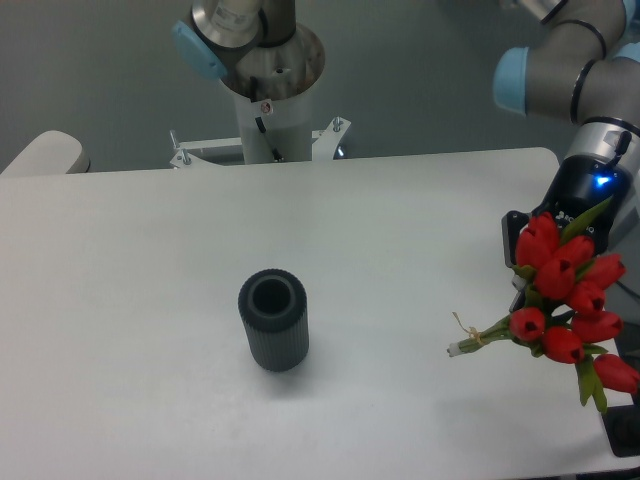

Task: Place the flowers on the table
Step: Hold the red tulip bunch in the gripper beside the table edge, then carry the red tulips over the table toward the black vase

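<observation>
rightward, red tulip flowers (565, 295) bunched with green leaves, tied stems pointing left, over the white counter (150, 280) edge, hand (525, 262) behind them, grip state unclear, dark ribbed vase (273, 320) upright mid-counter, well apart

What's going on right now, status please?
Gripper mostly hidden behind flowers, seemingly holding them; grip unclear. Flowers at table's right edge, stems pointing left. Vase upright mid-table, well clear.
</observation>
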